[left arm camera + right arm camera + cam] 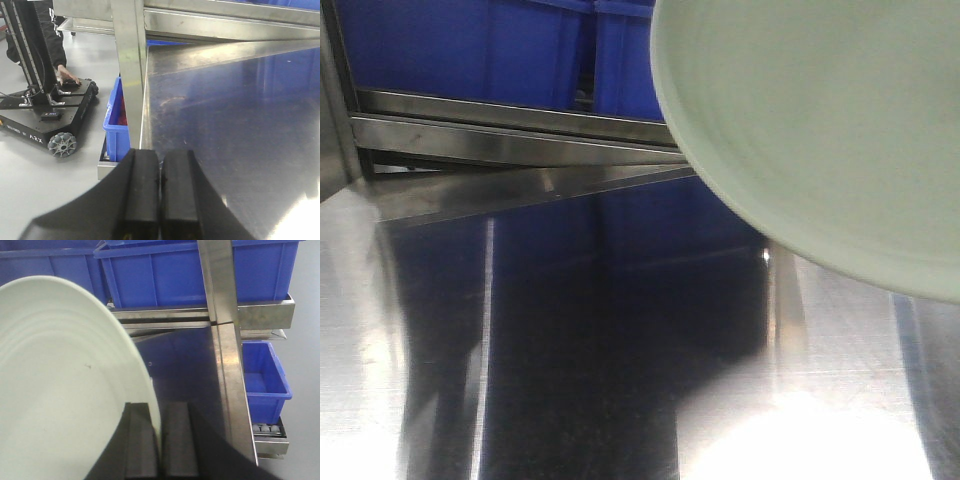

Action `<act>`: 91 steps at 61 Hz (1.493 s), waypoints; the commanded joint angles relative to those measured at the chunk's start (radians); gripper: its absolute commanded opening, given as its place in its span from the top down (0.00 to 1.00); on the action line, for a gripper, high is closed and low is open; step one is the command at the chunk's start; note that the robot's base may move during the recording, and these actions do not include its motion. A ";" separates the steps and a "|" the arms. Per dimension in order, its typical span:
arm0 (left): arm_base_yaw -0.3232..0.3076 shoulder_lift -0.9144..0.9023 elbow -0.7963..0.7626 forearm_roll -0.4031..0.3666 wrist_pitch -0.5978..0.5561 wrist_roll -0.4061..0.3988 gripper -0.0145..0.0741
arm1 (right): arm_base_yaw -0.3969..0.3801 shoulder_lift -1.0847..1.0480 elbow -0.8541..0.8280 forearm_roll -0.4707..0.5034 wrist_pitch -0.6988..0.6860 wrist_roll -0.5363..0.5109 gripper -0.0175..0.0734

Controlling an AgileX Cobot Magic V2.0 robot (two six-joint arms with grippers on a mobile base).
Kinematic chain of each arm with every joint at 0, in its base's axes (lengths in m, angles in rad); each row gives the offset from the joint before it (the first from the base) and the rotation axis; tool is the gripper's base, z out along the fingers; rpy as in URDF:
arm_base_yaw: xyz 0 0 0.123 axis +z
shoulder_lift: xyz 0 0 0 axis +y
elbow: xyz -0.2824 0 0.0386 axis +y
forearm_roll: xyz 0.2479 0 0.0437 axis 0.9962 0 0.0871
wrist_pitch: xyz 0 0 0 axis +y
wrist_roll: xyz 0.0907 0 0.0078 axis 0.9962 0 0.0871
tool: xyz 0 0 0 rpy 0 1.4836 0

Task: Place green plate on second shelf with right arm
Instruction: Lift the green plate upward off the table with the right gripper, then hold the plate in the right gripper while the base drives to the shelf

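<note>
The green plate (60, 380) is pale sage and round with faint rings. It fills the left of the right wrist view and the upper right of the front view (820, 120), held tilted in the air above the steel shelf (620, 350). My right gripper (159, 440) is shut on the plate's rim, one finger on each face. My left gripper (160, 192) is shut and empty, low over the shelf's left front corner. Neither arm shows in the front view.
A steel upright post (129, 70) stands at the shelf's left back corner, another (220, 285) at the right. Blue bins (470, 50) sit behind the back rails and on the level above (165, 275). A black mobile base (45, 115) with a person beside it stands on the floor at left.
</note>
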 commanded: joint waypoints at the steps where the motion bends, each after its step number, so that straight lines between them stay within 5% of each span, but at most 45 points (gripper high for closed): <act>1: -0.001 -0.021 0.040 -0.001 -0.080 0.002 0.70 | -0.005 -0.001 -0.032 0.007 -0.120 -0.003 0.75; 91: -0.001 -0.021 0.040 -0.001 -0.080 0.002 0.70 | -0.005 0.000 -0.032 0.007 -0.119 -0.003 0.75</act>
